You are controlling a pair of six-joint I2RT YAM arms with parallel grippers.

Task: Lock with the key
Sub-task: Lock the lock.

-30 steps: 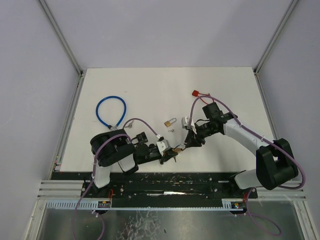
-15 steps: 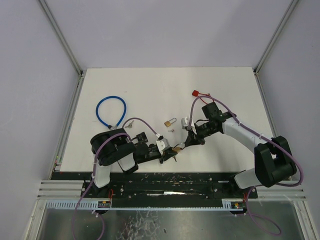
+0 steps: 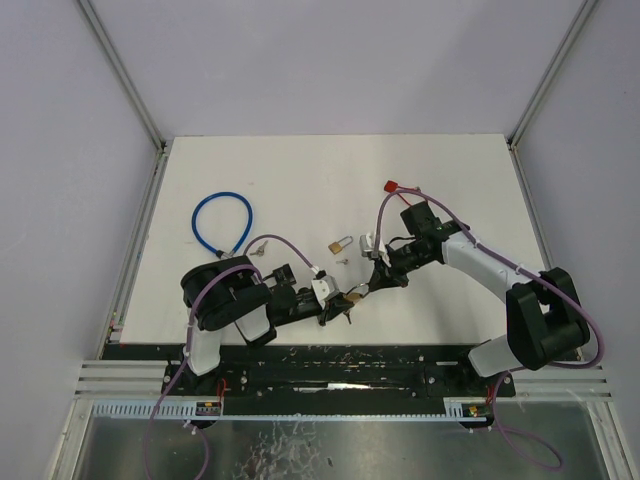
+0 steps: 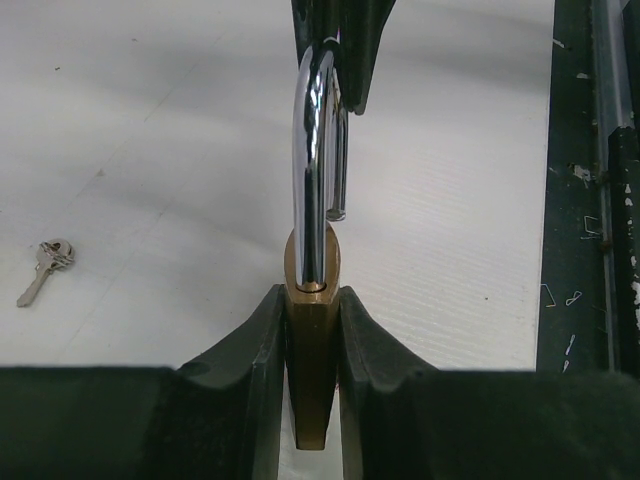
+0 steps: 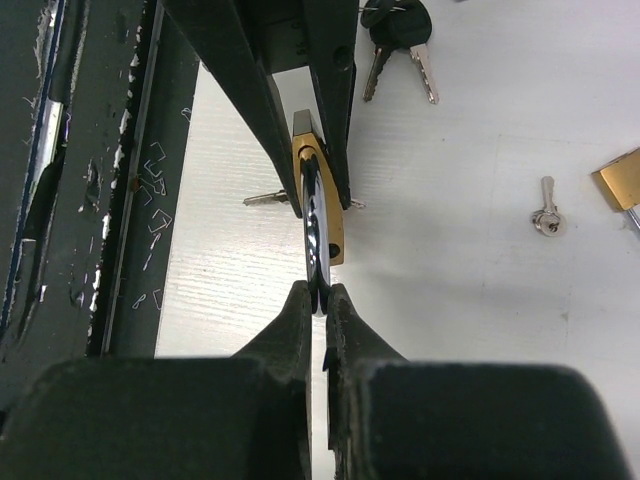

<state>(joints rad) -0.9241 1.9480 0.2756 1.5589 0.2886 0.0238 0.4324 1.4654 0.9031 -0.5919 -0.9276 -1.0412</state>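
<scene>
A brass padlock (image 3: 353,297) with a chrome shackle is held between both grippers near the table's front edge. My left gripper (image 3: 338,306) is shut on its brass body (image 4: 312,380). The shackle (image 4: 310,150) stands open, with one leg free of the body. My right gripper (image 3: 368,287) is shut on the top of the shackle (image 5: 316,225), as the right wrist view (image 5: 318,290) shows. A small silver key (image 3: 342,261) lies on the table behind them; it also shows in the left wrist view (image 4: 45,265) and the right wrist view (image 5: 545,212).
A second brass padlock (image 3: 340,243) lies beside the small key. A blue cable loop (image 3: 222,222) lies at the left, with keys (image 3: 262,248) beside it. Black-headed keys (image 5: 400,40) lie past the left fingers. A red tag (image 3: 392,186) lies at the back right.
The right arm has shifted a little to the left. Both grippers stay shut on the padlock, almost in the same place.
</scene>
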